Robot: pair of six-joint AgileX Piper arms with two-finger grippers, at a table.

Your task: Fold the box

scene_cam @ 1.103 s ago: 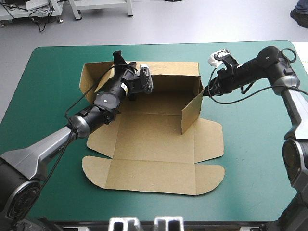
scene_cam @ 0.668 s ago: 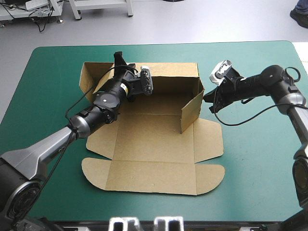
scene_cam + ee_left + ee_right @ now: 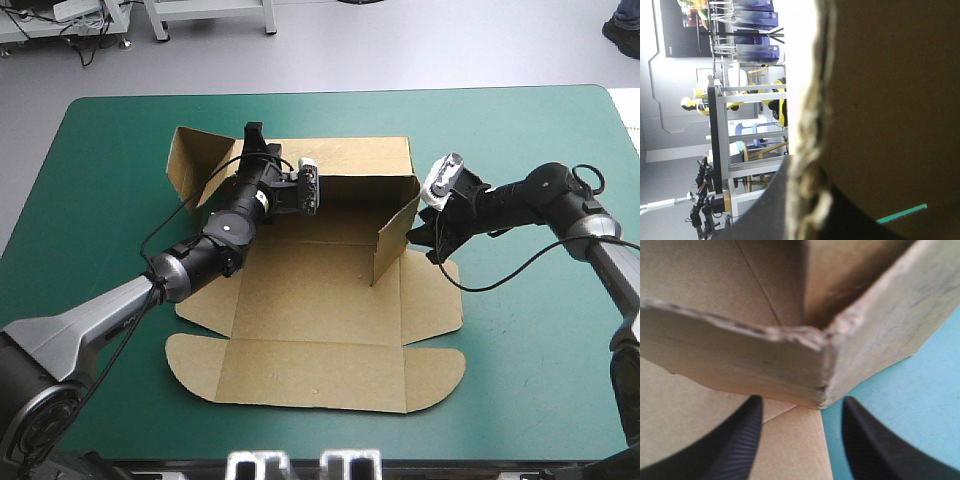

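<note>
The brown box [image 3: 320,300] lies in the middle of the teal-green table with its back wall [image 3: 350,160] and right side wall [image 3: 398,235] raised, and its lid and near flaps flat. My left gripper [image 3: 253,135] sits at the back wall's top edge, shut on the board. In the left wrist view the box [image 3: 890,100] fills the space beside the fingers. My right gripper [image 3: 415,240] is low outside the right wall, by its near corner. It stands open [image 3: 801,407], with the corner of the box [image 3: 740,355] just ahead of the fingertips.
A raised left flap [image 3: 190,165] stands at the box's far left corner. A flat side flap [image 3: 435,295] lies on the cover under and near my right gripper. Bare teal-green cover [image 3: 530,350] stretches to the right and along the front.
My right gripper has come down a little by the right wall's near corner. The left gripper and the back wall have shifted slightly toward the front.
</note>
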